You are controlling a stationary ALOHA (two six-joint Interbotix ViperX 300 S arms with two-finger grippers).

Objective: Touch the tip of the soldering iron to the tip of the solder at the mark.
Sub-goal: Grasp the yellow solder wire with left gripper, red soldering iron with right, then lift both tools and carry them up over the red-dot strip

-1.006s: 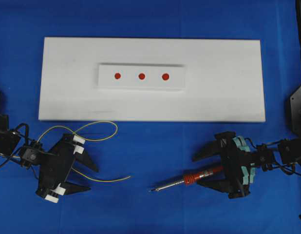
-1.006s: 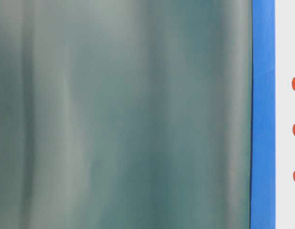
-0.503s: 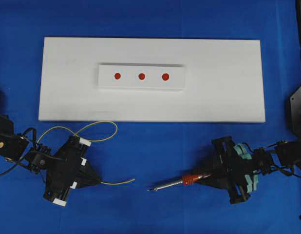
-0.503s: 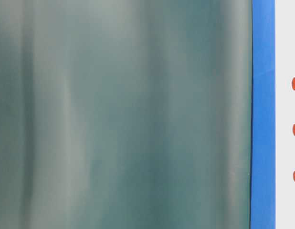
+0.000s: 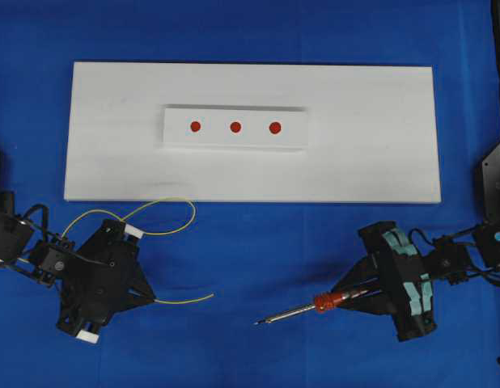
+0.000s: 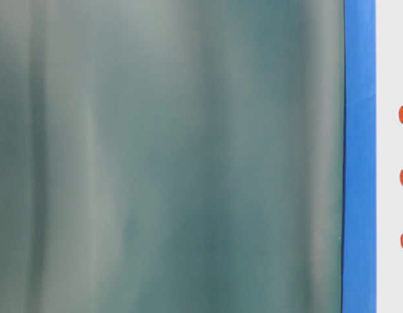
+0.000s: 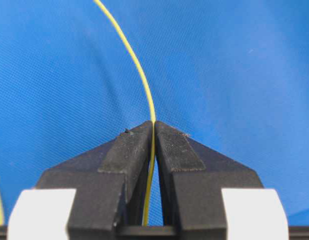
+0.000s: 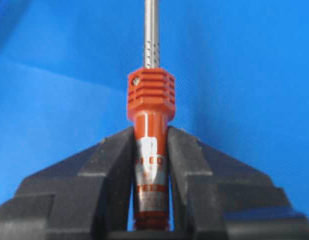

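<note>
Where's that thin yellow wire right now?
In the overhead view the solder sits at lower left on the blue cloth, just below the white board, pinched in the left gripper, its free end pointing right toward the soldering iron.

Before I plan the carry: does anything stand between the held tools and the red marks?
Nothing visible does. Between the thin yellow solder wire, the silver, red-collared soldering iron and the three red marks lie only blue cloth and bare white board.

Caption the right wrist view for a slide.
Right gripper shut on the soldering iron at its red-orange handle, silver rod pointing away over the blue cloth.
</note>
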